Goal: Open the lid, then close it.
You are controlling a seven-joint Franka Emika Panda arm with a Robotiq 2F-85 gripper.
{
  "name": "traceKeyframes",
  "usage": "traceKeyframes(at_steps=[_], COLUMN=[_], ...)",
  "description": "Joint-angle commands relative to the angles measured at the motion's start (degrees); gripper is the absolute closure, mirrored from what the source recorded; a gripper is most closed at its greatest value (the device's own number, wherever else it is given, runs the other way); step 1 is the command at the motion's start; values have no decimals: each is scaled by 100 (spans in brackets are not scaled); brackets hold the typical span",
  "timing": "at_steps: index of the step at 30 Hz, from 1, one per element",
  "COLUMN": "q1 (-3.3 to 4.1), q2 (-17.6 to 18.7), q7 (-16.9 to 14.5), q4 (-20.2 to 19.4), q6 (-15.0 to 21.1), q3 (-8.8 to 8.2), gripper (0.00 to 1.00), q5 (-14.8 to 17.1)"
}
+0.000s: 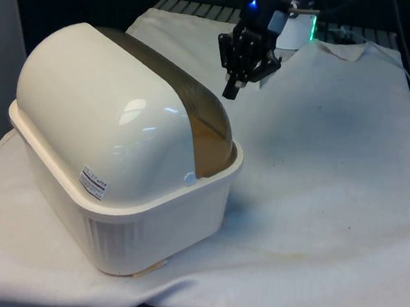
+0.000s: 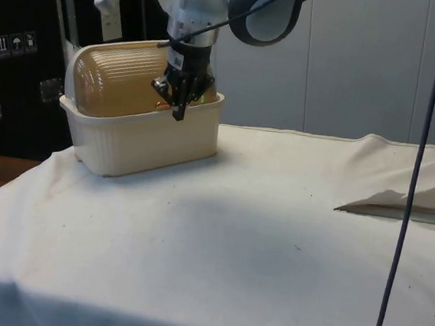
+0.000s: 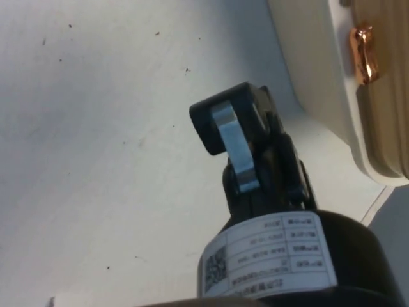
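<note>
1. White cloth covered the whole table, a bit wrinkled and stained.
2. The gripper hung in the air with its two fingers pressed together, holding nothing.
3. The bread box sat close beside it on the cloth, not touching it.
4. Its brownish see-through lid was down, over the cream base.
5. The little copper handle on the lid was just off to the side of the fingertips, still untouched.

The bread box hides its lid's handle in the front view.
</note>
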Motion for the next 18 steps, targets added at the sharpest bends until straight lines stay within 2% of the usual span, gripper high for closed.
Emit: traceKeyframes(at_steps=[1,7,8,9,15,16,17,18], q1=[52,52,0,52,63,0,63,63], q2=[52,115,80,120,166,138,166,166], q7=[235,584,418,647,1071,894,1123,1175], q4=[74,126,57,138,235,149,241,246], q6=[86,86,0,86,80,0,80,80], q3=[-115,-138,-17,-138,-160,-34,-160,-160], gripper=[100,100,100,100,100,100,100,100], q5=[-218,-447,-264,-487,-796,-602,-837,-877])
